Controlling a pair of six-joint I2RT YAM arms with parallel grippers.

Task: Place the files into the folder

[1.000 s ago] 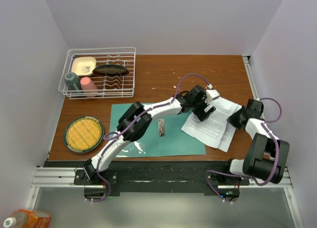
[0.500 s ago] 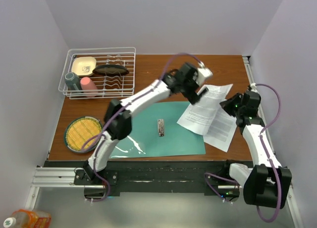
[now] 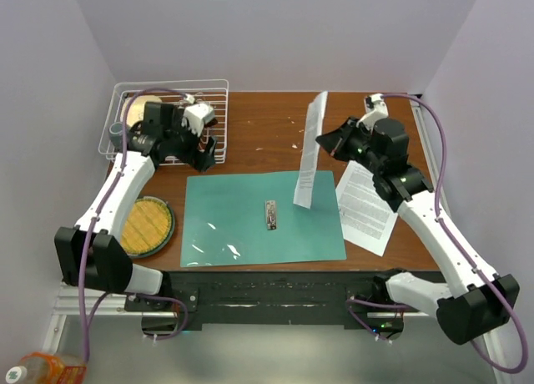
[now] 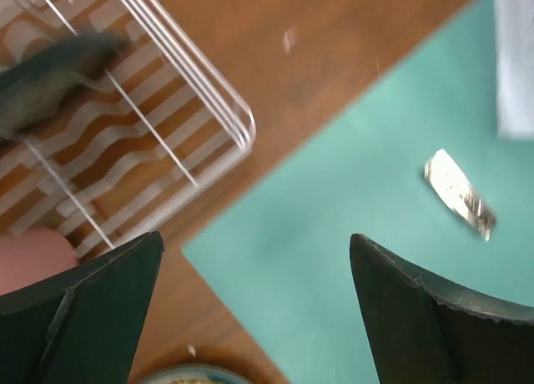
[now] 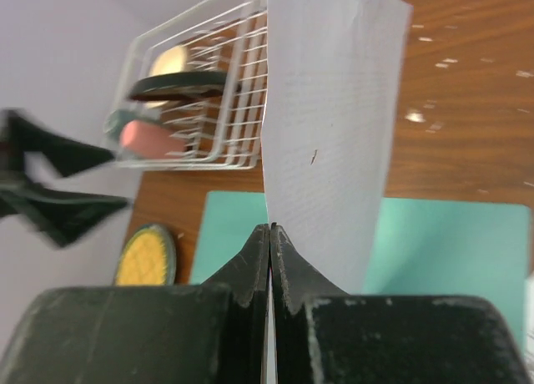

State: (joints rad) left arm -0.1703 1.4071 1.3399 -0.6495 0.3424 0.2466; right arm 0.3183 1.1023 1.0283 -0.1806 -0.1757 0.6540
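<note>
The teal folder (image 3: 250, 221) lies open and flat on the table, its metal clip (image 3: 270, 214) at the spine. My right gripper (image 3: 327, 140) is shut on one white sheet (image 3: 309, 150) and holds it hanging upright, edge-on, above the folder's right part. In the right wrist view the jaws (image 5: 271, 229) pinch the sheet's (image 5: 329, 108) side edge over the folder (image 5: 450, 242). A second printed sheet (image 3: 367, 209) lies flat to the right of the folder. My left gripper (image 3: 203, 153) is open and empty beside the rack, above the folder's far left corner (image 4: 375, 259).
A white wire dish rack (image 3: 171, 125) with cups and dishes stands at the far left. A round yellow plate (image 3: 143, 225) lies left of the folder. The rack's corner (image 4: 225, 117) and the clip (image 4: 457, 194) show in the left wrist view.
My left arm has swung from the sheets on the right back to the rack on the left. My right gripper has lifted one sheet and carried it left over the folder.
</note>
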